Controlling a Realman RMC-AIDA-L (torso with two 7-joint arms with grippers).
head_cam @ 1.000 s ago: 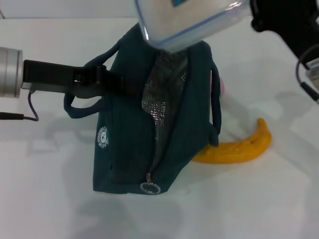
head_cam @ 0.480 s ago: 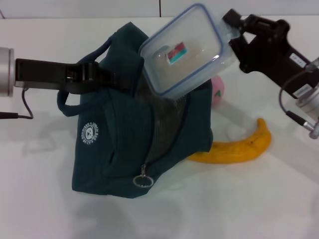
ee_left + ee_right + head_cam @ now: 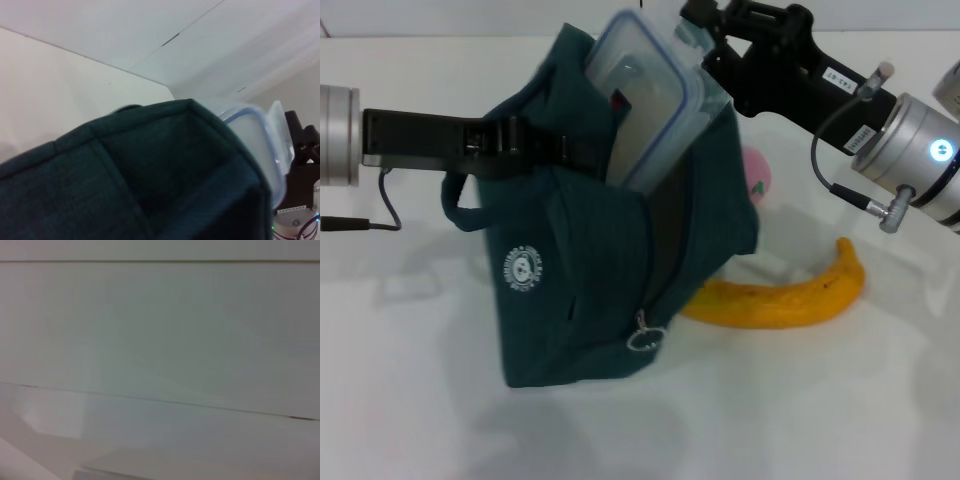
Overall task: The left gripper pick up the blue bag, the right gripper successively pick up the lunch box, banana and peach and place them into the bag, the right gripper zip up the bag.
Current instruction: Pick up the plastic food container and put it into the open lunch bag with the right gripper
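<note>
Lunch box (image 3: 645, 100) now half inside bag (image 3: 590, 290), R fingers (image 3: 705, 45) prob. still clamped.

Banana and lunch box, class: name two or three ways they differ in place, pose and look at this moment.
The banana lies flat on the white table beside the blue bag; the lunch box stands on end, partly inside the bag's open top. The banana is untouched, while the right gripper is at the lunch box's upper end. The banana is curved and yellow-orange; the lunch box is clear, rectangular and blue-rimmed. Both are things to be packed.
</note>
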